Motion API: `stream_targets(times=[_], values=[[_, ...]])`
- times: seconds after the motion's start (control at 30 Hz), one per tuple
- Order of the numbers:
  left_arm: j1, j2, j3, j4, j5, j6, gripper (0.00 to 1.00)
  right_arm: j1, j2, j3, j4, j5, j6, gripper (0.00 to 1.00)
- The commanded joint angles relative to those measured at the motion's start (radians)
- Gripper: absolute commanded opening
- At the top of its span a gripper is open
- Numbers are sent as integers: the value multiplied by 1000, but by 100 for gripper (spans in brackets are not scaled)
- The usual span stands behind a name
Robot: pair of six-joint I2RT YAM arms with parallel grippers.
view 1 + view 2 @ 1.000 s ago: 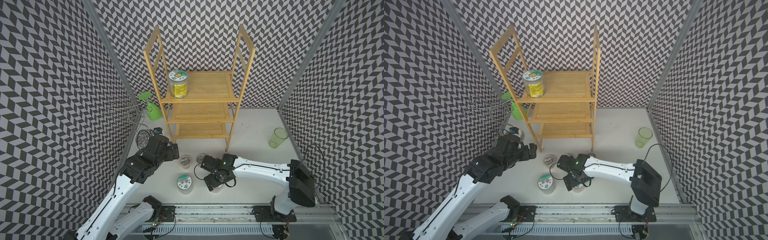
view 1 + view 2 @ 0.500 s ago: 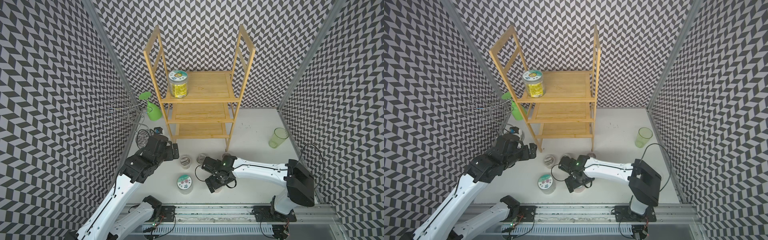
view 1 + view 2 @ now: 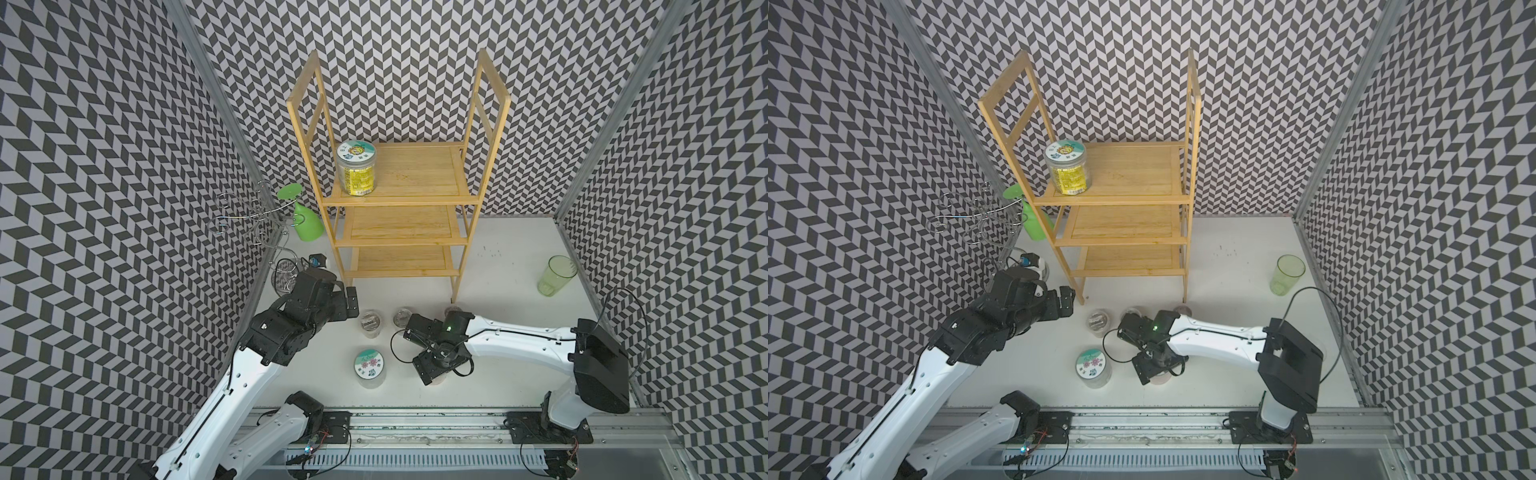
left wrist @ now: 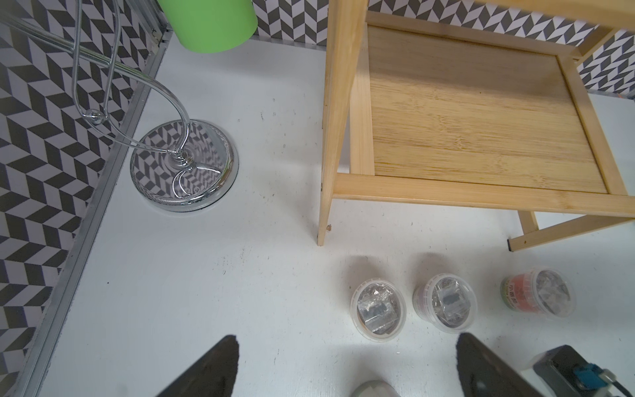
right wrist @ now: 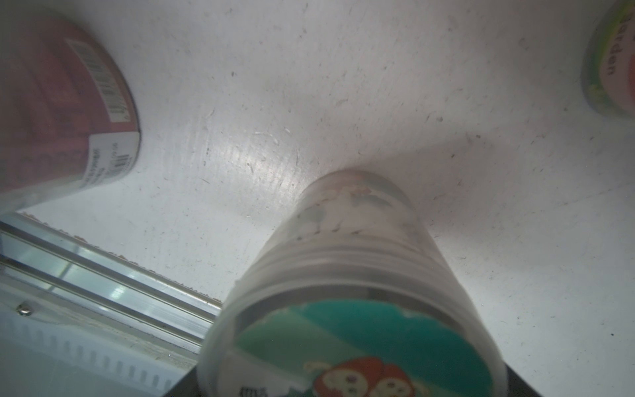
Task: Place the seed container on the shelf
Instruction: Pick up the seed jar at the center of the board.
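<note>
The shelf (image 3: 409,174) (image 3: 1129,174) stands at the back, and a yellow-labelled jar (image 3: 355,168) sits on its top tier. My right gripper (image 3: 434,368) (image 3: 1152,365) points down near the table's front over the seed container (image 5: 350,261), a clear jar with a teal picture lid. That jar stands upright between the jaws and fills the lower middle of the right wrist view. A dark finger shows at each side of its lid, and contact is not visible. My left gripper (image 3: 351,299) (image 4: 347,338) hovers open and empty left of the shelf's front leg.
A second jar with a teal and pink lid (image 3: 369,363) stands left of the right gripper. Three small lidded tubs (image 4: 378,311) (image 4: 445,302) (image 4: 537,295) line up before the shelf. A wire stand (image 3: 253,216) and a green vessel (image 3: 305,220) are at the left wall, a green cup (image 3: 556,275) at the right.
My right gripper has shifted slightly toward the table's front and settled lower around the jar. The left arm has barely moved.
</note>
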Motion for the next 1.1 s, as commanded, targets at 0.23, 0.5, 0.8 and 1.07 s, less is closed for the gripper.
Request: stream_targets(times=[0.23,0.5,0.8,1.07], values=[[3,-100,10,95,103,181,100,-21,-99,124,-138,-1,-23,77],[4,-242,-48,208,378,370,99,-155,-180,325,-325,-109,-96,72],[-3,-247,-89,266,642,499,100,-284,-258,378,-330,-259,-115,71],[-113,-223,-143,386,699,609,100,-378,-270,416,-330,-361,-159,70]])
